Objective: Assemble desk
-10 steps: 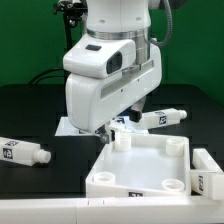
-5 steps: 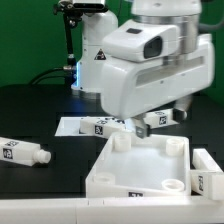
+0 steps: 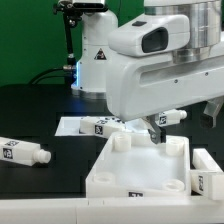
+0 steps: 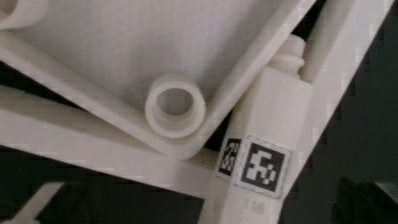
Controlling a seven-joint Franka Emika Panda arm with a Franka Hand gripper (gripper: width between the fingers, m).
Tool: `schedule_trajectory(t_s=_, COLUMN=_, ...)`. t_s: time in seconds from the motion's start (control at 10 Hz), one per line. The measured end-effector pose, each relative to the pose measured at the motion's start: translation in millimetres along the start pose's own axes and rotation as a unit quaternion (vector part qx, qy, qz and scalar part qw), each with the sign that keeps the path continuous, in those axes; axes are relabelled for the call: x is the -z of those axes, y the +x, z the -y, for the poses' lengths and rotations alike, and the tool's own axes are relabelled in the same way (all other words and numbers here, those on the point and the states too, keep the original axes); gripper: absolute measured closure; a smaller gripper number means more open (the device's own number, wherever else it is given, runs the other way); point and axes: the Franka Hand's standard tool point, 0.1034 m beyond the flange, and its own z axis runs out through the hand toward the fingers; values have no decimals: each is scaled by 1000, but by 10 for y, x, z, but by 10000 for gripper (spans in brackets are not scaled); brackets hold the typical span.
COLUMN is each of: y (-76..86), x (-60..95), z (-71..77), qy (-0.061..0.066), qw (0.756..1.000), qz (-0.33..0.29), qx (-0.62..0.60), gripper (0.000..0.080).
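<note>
The white tray-like tabletop (image 3: 140,168) lies at the front with round sockets in its corners. My gripper (image 3: 155,133) hangs open over its far edge, toward the exterior view's right, with nothing between the fingers. One white leg (image 3: 166,118) lies just behind the gripper. A second leg (image 3: 25,152) lies apart at the exterior view's left, and a third (image 3: 207,186) rests against the tabletop's right side. The wrist view shows a corner socket (image 4: 175,103) of the tabletop (image 4: 107,50) and a tagged leg (image 4: 270,110) lying close beside it. My fingertips are not clear in the wrist view.
The marker board (image 3: 80,126) lies flat on the black table behind the tabletop. The robot's base (image 3: 95,60) stands at the back. A pale ledge (image 3: 40,212) runs along the front edge. The arm's bulky white body (image 3: 160,70) overhangs the tabletop's far side.
The arm has swung toward the exterior view's right, from the tabletop's far left corner to its far right part. The gripper stays open. Tabletop and legs have not moved.
</note>
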Motion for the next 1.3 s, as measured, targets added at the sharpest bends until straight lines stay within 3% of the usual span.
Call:
schedule_trajectory(t_s=0.2, y=16, x=-17, z=11, qy=-1, qw=1000, qz=0, qx=-9, gripper=150)
schedule_trajectory(t_s=0.5, y=441, x=-374, z=310, qy=-14, qw=991, qz=-36, qx=-129, gripper=150)
schedule_trajectory(t_s=1.0, y=429, x=-410, z=297, qy=-15, qw=992, qz=-40, qx=-120, gripper=150)
schedule_trajectory(t_s=1.1, y=398, x=-471, z=230, qy=-11, qw=990, qz=-38, qx=-135, gripper=150)
schedule_trajectory(t_s=1.3, y=393, x=-583, z=245, qy=-10, qw=987, qz=-39, qx=-153, gripper=150)
